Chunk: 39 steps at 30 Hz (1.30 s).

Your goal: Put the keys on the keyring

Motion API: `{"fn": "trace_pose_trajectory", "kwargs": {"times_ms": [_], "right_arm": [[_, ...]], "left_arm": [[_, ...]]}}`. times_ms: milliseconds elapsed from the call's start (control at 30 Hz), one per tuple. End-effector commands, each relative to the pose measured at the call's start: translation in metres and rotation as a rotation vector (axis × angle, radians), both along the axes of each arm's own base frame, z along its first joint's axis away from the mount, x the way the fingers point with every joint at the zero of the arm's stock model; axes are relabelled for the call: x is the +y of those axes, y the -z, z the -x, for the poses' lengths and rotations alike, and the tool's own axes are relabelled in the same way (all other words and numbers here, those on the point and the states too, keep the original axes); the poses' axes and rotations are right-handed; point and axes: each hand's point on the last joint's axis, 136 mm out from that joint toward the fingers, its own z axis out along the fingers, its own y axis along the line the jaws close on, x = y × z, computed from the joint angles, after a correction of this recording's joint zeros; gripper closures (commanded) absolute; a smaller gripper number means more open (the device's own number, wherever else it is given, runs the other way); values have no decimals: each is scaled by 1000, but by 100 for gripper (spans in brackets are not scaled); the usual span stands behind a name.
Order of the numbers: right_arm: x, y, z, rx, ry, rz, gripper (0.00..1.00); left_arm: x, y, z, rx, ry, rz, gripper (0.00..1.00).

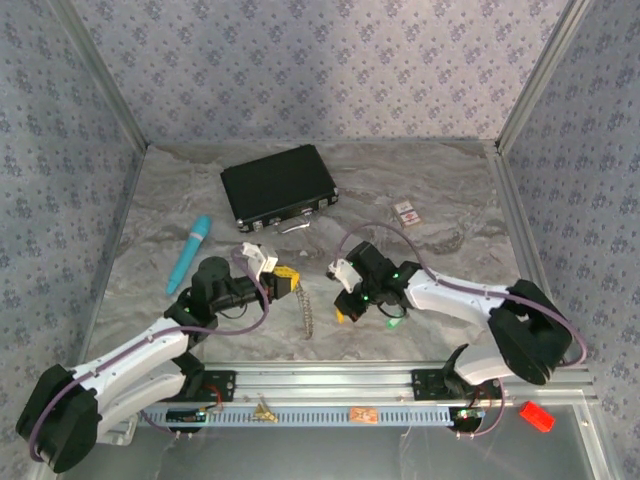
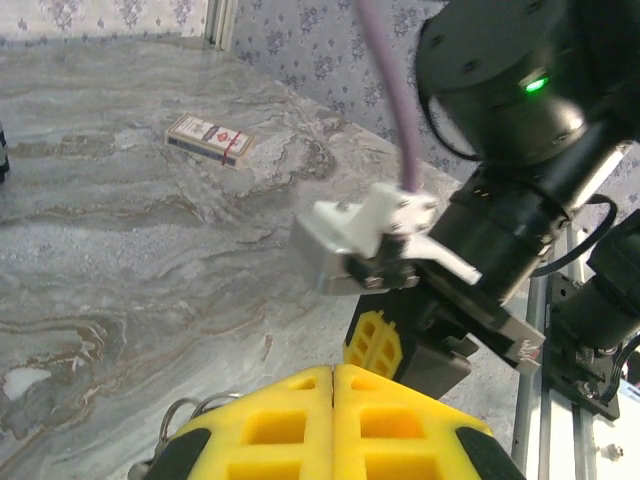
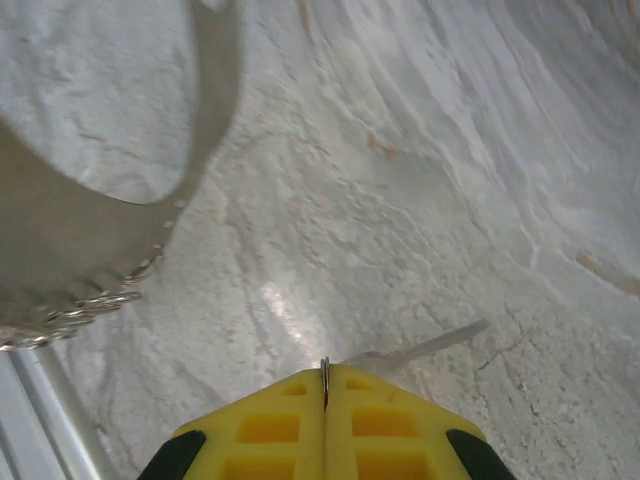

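Clamps left gripper (image 1: 284, 282) shut on keyring (image 1: 307, 312), fingers (image 2: 280, 430) pressed flush, wire loops poking out beside them, chain hanging below. Nips key (image 3: 420, 348) between clenched tips of right gripper (image 3: 325, 385), silvery blade jutting out to one side, head colour hidden. Holds both grippers close together over middle of table (image 1: 440, 190), left tips pointing sideways, right tips down. Beyond: teal stick (image 1: 190, 252) left, black case (image 1: 278, 187) behind, card (image 1: 405, 212) right rear, all well apart.
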Motion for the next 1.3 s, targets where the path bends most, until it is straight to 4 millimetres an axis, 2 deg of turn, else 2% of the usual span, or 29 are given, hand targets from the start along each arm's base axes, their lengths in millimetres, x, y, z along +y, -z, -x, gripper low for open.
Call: {"fn": "trace_pose_trajectory", "kwargs": {"times_ms": [0, 33, 67, 167, 233, 367, 500, 600, 767, 1267], "right_arm": [[1, 10, -1, 79, 56, -8, 100], [2, 11, -2, 82, 54, -9, 100], [2, 11, -4, 79, 55, -7, 96], [1, 1, -11, 26, 42, -23, 76], [3, -18, -19, -64, 12, -64, 72], [18, -78, -29, -348, -131, -240, 68], [32, -114, -17, -579, -343, -378, 68], [38, -125, -14, -639, -428, -414, 68], [52, -141, -4, -600, -511, -526, 68], [71, -141, -2, -570, -551, -576, 77]], "left_arm": [[-6, -21, 6, -147, 64, 32, 100], [-6, -21, 7, -152, 68, 35, 100], [-7, -21, 7, -160, 71, 35, 100], [-7, -20, 7, -182, 75, 30, 100], [-8, -20, 7, -194, 80, 29, 100], [-9, -22, 9, -224, 103, 29, 100], [-11, -25, 14, -270, 135, 25, 100], [-13, -26, 18, -308, 168, 16, 100], [-17, -26, 23, -333, 212, 6, 100], [-23, -24, 24, -337, 236, 0, 100]]}}
